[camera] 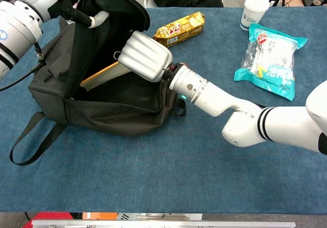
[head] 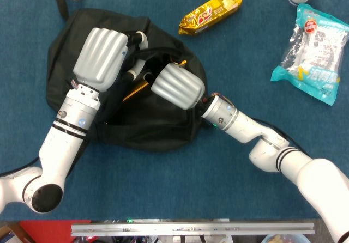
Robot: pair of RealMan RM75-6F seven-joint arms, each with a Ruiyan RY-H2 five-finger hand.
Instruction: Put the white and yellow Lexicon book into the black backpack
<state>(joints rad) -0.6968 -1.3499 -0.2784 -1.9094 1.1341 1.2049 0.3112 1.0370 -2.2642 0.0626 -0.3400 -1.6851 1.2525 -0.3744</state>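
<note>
My left robot hand [camera: 84,13] grips the floppy upper flap of the black backpack [camera: 97,100], lifting it so the mouth gapes near the table's far left corner. My right robot hand [camera: 145,55] is clamped on the Lexicon book [camera: 102,77], angled down into that opening; its stiff flat slab with a yellow edge sits half inside, against soft, sagging fabric that would otherwise collapse shut.
</note>
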